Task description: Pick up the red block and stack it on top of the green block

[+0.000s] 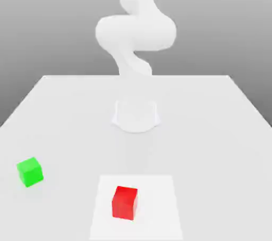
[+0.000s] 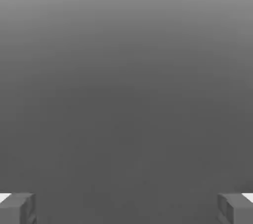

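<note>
Arm (image 1: 135, 35) cut off at the exterior view's top edge; only white, washed-out links and the round base (image 1: 136, 115) show, pale against the pale surface (image 1: 212, 128), so the joints are hard to separate. The hand itself is not seen in the exterior view. Hand view shows only a plain grey gradient with two grey fingers (image 2: 19, 208) at opposite corners of the frame, both cropped by the edge; gripper (image 2: 126, 208) spread wide, released, nothing between the fingers. No block appears in the hand view. The red block (image 1: 125, 202) sits near the front of the surface, close to the exterior view's bottom edge, on a slightly brighter square patch (image 1: 159, 208) that is cut off at the bottom of the picture. The green block (image 1: 30, 171) rests well apart from it, toward the exterior view's left and a little further back, near the left border of the surface. Both cubes lie flat, each turned slightly, neither touching anything but the surface. Open room lies all around each block, and a broad bare stretch runs between the base and the red block. The surface's far edge and both side edges are visible; the near edge is out of frame.
</note>
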